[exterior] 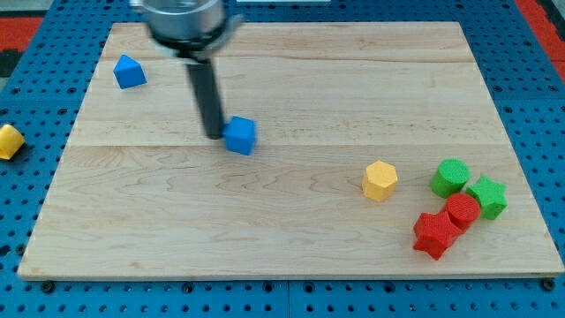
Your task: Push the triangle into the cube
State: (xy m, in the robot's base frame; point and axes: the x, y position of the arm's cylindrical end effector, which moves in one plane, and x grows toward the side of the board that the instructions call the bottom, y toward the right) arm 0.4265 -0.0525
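A blue cube (240, 135) lies on the wooden board (291, 238), left of the middle. A blue triangle-like block (129, 71) sits near the board's top left corner, well apart from the cube. My tip (214, 135) is down on the board just left of the blue cube, touching or almost touching its left side. The rod rises from there to the arm's round body at the view's top.
A yellow hexagon block (380, 180) lies right of the middle. At the bottom right are a green cylinder (451, 177), a green star (486, 197), a red cylinder (462, 211) and a red star (435, 234). A yellow block (9, 141) lies off the board at the left.
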